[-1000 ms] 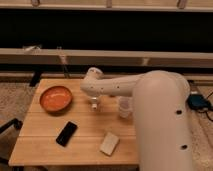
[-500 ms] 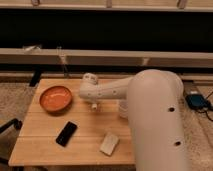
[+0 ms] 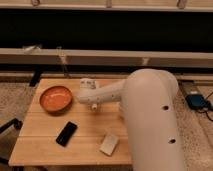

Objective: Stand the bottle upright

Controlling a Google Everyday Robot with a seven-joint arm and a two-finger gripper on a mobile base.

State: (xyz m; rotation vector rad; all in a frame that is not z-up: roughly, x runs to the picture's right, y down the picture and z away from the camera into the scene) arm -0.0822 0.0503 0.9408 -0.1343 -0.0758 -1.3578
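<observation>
My gripper [image 3: 87, 84] is the pale end of the big white arm [image 3: 145, 115]. It hovers over the back middle of the wooden table [image 3: 45, 145], just right of the orange bowl [image 3: 56, 98], and it is open. The bottle [image 3: 94, 106] shows only as a small pale piece sticking out above the forearm, close behind the gripper. The arm covers the rest of it, so I cannot tell how it lies. I see nothing held in the gripper.
A black phone [image 3: 66, 133] lies at the front left of the table. A flat pale block [image 3: 109, 144] lies at the front middle. The arm's bulk covers the table's right side. A dark bench or wall runs behind the table.
The gripper has come slightly lower and turned a little, staying over about the same place on the table. The translucent cup seen earlier is now hidden behind the arm.
</observation>
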